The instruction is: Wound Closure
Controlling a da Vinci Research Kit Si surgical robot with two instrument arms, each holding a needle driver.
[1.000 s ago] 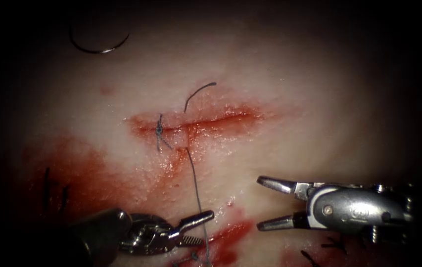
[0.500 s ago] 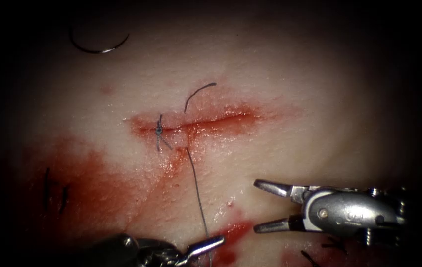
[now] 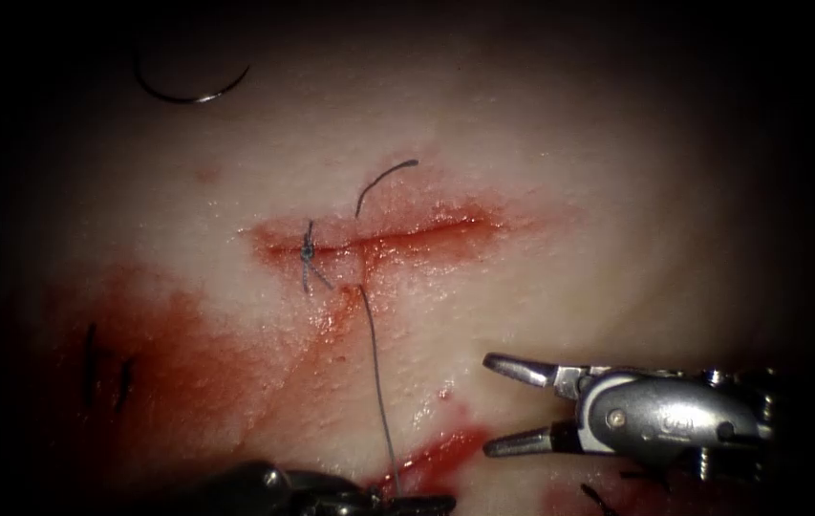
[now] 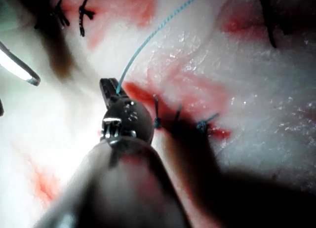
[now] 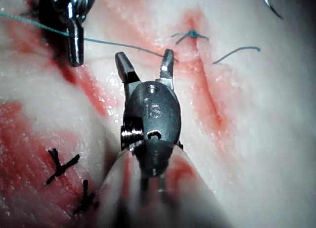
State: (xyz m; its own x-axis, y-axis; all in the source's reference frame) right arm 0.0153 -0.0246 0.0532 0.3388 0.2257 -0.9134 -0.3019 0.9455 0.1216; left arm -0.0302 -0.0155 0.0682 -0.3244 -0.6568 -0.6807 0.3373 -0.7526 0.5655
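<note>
The cut (image 3: 378, 239) runs across the tissue, with one tied blue knot (image 3: 308, 250) toward its left end. Just right of the knot the thread (image 3: 378, 373) crosses the cut; a short free tail (image 3: 383, 177) curls on the far side. The long strand runs down the near side to my left tool (image 3: 417, 502), whose jaws are shut on it (image 4: 111, 87). My right tool (image 3: 489, 405) hovers right of that strand, jaws open and holding nothing (image 5: 144, 55). The curved needle (image 3: 192, 94) lies loose on the tissue at the far left, in neither tool and not in the tissue.
Red fluid (image 3: 168, 354) stains the tissue left of and below the cut. Dark older stitches (image 3: 101, 368) sit at the lower left, and another (image 3: 608, 497) sits under the right tool. Short blue cut ends (image 4: 202, 124) lie near the left tool.
My left tool slid toward the bottom edge along the strand and its jaws closed on the thread. My right tool drifted slightly left and down, staying open.
</note>
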